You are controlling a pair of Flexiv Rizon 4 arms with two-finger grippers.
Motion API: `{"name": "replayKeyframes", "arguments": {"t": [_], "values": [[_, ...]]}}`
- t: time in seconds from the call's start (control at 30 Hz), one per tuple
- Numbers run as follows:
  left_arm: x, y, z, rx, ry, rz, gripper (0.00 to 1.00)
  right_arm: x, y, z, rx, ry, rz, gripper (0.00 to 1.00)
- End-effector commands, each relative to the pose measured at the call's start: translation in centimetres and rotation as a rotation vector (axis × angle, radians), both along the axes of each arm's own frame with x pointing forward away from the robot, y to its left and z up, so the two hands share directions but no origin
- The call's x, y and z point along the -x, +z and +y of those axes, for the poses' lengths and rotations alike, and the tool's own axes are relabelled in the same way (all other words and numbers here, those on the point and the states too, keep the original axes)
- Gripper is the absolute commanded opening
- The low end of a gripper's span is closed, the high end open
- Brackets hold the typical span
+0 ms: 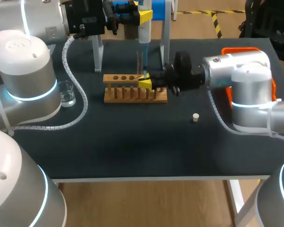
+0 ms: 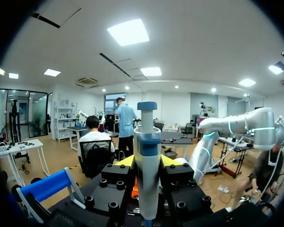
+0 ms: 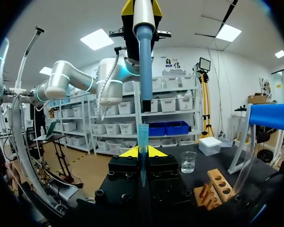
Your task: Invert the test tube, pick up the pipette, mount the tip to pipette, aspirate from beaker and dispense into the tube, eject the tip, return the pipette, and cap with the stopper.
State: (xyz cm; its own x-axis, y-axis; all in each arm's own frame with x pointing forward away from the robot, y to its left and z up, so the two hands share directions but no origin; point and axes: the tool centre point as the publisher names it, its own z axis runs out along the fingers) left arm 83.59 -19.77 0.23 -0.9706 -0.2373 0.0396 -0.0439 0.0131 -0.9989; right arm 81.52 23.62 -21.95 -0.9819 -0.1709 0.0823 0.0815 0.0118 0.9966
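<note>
My left gripper is shut on the white-and-blue pipette, which it holds upright above the rack; in the left wrist view the pipette stands between its fingers. My right gripper is shut on a blue pipette tip, which points down. The pipette's blue shaft hangs straight above the tip, a small gap apart. A clear test tube stands upright at the wooden rack. The beaker sits at the left and the white stopper lies at the right.
A white stand with a blue bar rises behind the rack. An orange box shows behind my right arm. The beaker and rack lie beyond my right gripper. A white cable loops past the beaker.
</note>
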Motion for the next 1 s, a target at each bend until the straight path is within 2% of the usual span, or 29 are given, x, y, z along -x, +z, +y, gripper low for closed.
{"name": "replayKeyframes", "arguments": {"t": [0.03, 1.0], "values": [[0.02, 0.02, 0.05, 0.0, -0.001, 0.001, 0.0, -0.14, 0.06, 0.14, 0.0, -0.004, 0.001, 0.0], [0.02, 0.02, 0.05, 0.0, -0.001, 0.001, 0.0, -0.96, 0.36, 0.36, -0.002, -0.014, -0.004, 0.0]]}}
